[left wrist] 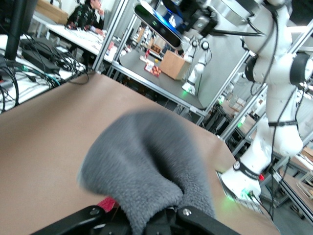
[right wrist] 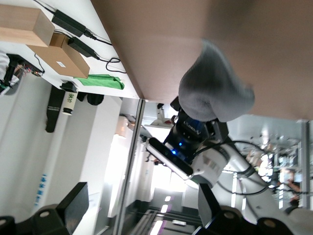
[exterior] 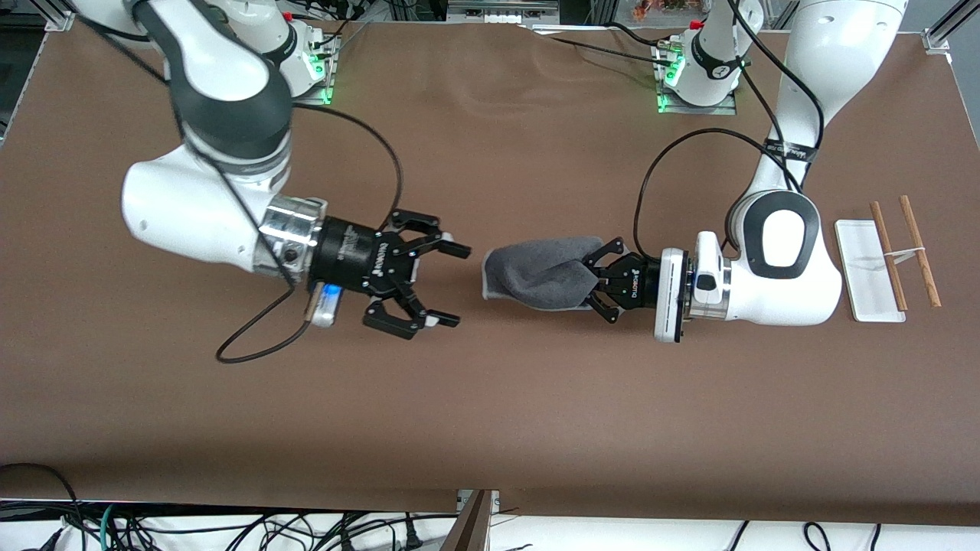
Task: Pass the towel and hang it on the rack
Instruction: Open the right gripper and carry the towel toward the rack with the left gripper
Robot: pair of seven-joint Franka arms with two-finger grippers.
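With the left gripper point(exterior: 596, 285) clenched on one end of the towel point(exterior: 536, 273), I have the handover done and the carry to the rack point(exterior: 873, 269) is next. The cloth sticks out from the jaws toward 9 o'clock in the front view, bunched, over the middle of the table point(exterior: 490, 398). The left wrist view shows it puffed up just ahead of the fingers, so the pinch looks deep enough, though I can't see how much fabric sits inside.

The right gripper point(exterior: 440, 285) hangs at 9 o'clock of the towel, jaws spread wide, holding nothing, just clear of the free end. I'd back it off first so it can't snag.

The rack sits at 3 o'clock of the left arm's wrist, at that arm's end of the table, with its two rods point(exterior: 903, 252) running roughly 11 to 5. To drape well I'd lift high, swing round, cross the rods square, lower until the cloth straddles one, then release. Risk: the bunch slides off one side.
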